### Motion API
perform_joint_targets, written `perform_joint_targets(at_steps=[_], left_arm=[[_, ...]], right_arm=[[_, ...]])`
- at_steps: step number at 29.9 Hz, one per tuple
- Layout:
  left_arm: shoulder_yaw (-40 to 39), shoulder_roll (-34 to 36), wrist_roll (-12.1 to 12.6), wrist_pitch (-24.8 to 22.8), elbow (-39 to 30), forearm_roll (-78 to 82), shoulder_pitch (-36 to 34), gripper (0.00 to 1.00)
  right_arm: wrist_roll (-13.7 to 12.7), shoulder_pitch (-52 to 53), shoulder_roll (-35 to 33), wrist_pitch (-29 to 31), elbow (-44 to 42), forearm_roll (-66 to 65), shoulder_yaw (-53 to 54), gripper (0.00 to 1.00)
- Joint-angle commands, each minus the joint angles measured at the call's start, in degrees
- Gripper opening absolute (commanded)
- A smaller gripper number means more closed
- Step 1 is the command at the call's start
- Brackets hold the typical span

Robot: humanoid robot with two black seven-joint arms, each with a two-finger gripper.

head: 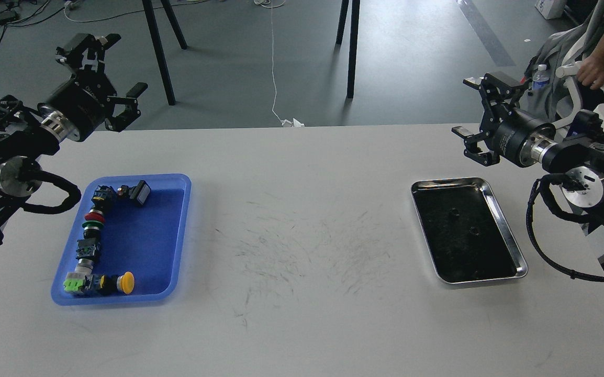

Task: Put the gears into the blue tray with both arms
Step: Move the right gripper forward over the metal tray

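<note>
The left fingers (107, 78) are spread wide and hold nothing; they hang in the air above the far left edge of the white counter (302, 324). Below these fingers and a little toward the near side lies the blue tray (176, 235), flat on the counter. Inside the tray, along its left and near walls, a row of coloured push-button switches (92, 230) makes an L shape, with a red and green one in the middle and a yellow one (125, 281) at the near end. The right part of the blue tray floor is bare.

The right fingers (473, 123) are also spread apart and empty, and they point toward the left, above the far right part of the counter. Just below them and toward the near side lies the steel tray (511, 246), with a dark bottom and a shiny rim. The two gears are in this steel tray: one gear (454, 213) lies nearer to the right fingers, the other gear (473, 230) lies a bit farther from them, toward the near side. They are small and dark against the dark bottom, so their teeth cannot be seen clearly. Both gears are well apart from the blue tray and from the left fingers.

Between the two trays the counter shows many thin grey scratches (302, 246).
</note>
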Motion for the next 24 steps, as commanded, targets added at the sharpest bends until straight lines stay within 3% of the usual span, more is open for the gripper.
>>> perform_joint_targets(at_steps=[1, 7, 14, 21, 24], left_arm=[[-0.08, -0.28, -0.08, -0.06, 0.01, 0.00, 0.01, 0.99], [-0.44, -0.89, -0.08, -0.05, 0.01, 0.00, 0.01, 0.99], [-0.52, -1.25, -0.25, -0.14, 0.01, -0.09, 0.10, 0.99], [-0.52, -1.25, -0.43, -0.23, 0.01, -0.17, 0.62, 0.99], [-0.52, -1.25, -0.43, -0.23, 0.01, -0.26, 0.71, 0.99]], right_arm=[[0.05, 4.17, -2.82, 1.70, 1.31, -2.59, -7.86, 0.99], [0.48, 12.25, -5.55, 2.49, 4.39, -6.56, -18.06, 0.99], [0.14, 14.55, -5.81, 0.74, 4.48, -6.55, -19.48, 0.99], [0.14, 18.85, -5.55, 0.21, 5.09, -25.25, -27.03, 0.97], [0.58, 20.26, -5.73, 2.83, 5.53, -29.57, -27.74, 0.97]])
